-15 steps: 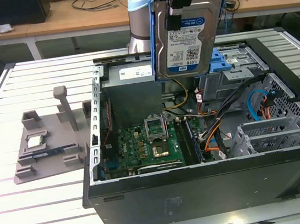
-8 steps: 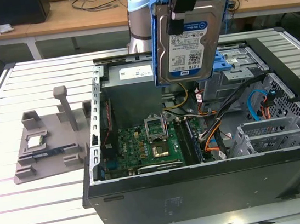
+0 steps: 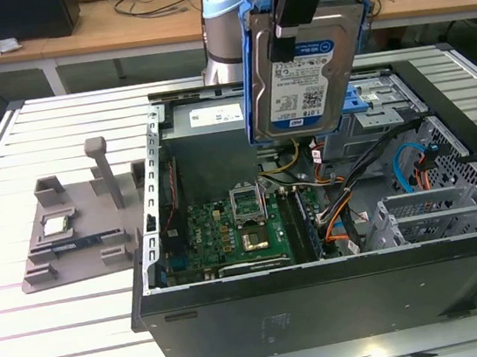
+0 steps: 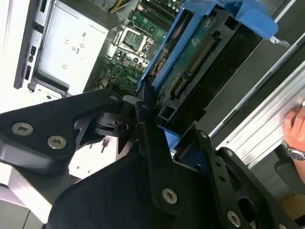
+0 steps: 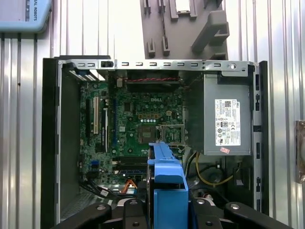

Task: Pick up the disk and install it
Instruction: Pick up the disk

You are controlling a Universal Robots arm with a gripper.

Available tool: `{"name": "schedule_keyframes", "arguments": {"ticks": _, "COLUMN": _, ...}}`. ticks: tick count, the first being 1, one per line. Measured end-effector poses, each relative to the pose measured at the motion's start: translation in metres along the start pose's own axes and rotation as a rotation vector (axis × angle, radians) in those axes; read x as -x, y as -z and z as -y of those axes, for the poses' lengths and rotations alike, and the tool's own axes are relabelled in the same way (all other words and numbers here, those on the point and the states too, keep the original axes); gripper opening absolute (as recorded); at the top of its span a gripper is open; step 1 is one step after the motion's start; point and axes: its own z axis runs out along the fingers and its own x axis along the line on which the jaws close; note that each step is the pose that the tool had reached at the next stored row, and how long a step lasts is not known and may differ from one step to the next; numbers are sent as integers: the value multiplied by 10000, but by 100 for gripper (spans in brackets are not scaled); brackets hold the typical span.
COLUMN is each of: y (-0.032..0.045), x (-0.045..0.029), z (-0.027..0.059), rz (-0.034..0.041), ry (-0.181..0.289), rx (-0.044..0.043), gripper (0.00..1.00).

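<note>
I'm holding the disk (image 3: 309,81) up in the air, gripper (image 3: 293,22) clenched on its top edge. In the exterior view it's hanging on edge over the open computer case (image 3: 325,299), around 1 o'clock from the motherboard (image 3: 228,233). My worry is that a grip that high might let it slip or swing and snag the orange cables (image 3: 340,218) underneath. The disk's blue-and-white label with barcodes is facing the camera, and the power supply (image 5: 228,119) is wearing a white sticker.
</note>
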Motion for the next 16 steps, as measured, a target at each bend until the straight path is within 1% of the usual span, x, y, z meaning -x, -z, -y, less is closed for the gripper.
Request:
{"name": "schedule_keyframes", "arguments": {"ticks": 9, "y": -6, "x": -143, "z": 1, "rz": 0, "ry": 0, "rx": 0, "gripper": 37}}
{"name": "schedule_keyframes", "arguments": {"ticks": 10, "y": -7, "x": -163, "z": 2, "rz": 0, "ry": 0, "rx": 0, "gripper": 37}}
{"name": "schedule_keyframes", "arguments": {"ticks": 11, "y": -8, "x": -214, "z": 2, "rz": 0, "ry": 0, "rx": 0, "gripper": 37}}
{"name": "schedule_keyframes", "arguments": {"ticks": 12, "y": -10, "x": -244, "z": 2, "rz": 1, "ry": 0, "rx": 0, "gripper": 37}}
{"name": "schedule_keyframes", "arguments": {"ticks": 16, "y": -11, "x": -299, "z": 3, "rz": 0, "ry": 0, "rx": 0, "gripper": 37}}
